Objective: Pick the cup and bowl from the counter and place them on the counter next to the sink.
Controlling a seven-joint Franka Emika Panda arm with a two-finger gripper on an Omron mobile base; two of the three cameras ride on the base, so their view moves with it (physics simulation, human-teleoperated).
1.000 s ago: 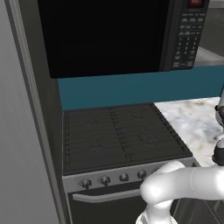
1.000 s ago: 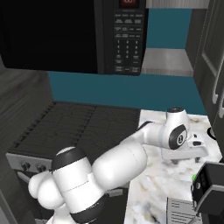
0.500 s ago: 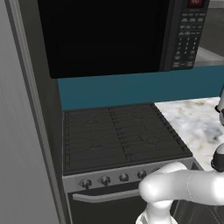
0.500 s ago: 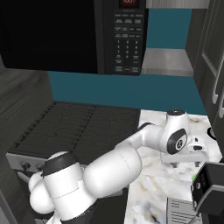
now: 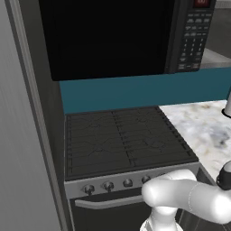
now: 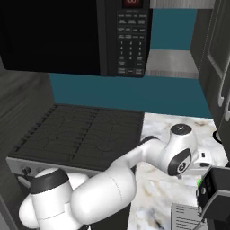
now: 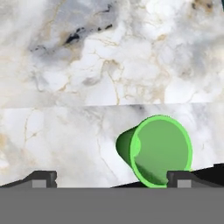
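Against the picture from a second before, the arm's wrist joint sat lower and nearer the front of the counter (image 6: 157, 184) in the right base view, having swung down and to the right over the marble; the dark joint at the right edge had also dropped lower in the left base view. The stove, microwave and wall kept their places in both views, so the base had not driven.

The gripper (image 7: 111, 178) stood at its widest — fingertips (image 7: 43, 178) far apart at the bottom of the hand view, nothing between them held. The cup (image 7: 155, 151) appeared upright on the marble as seen from above, its green rim and inside facing the camera, tapered wall running off to the left. It lay toward the right-hand fingertip, its rim close above that tip; whether they touched could not be told. A sliver of green showed in the right base view just right of the wrist, by a dark box at the frame's lower right.

Around: the black stove top (image 5: 122, 142) lay left of the counter with a row of knobs (image 5: 108, 185) along its front, the microwave (image 6: 76, 36) hung above it, and a teal wall (image 5: 144, 90) ran between them. A dark cabinet (image 6: 220, 76) with a handle rose at the counter's far right. Nothing stood between the fingers and the cup.
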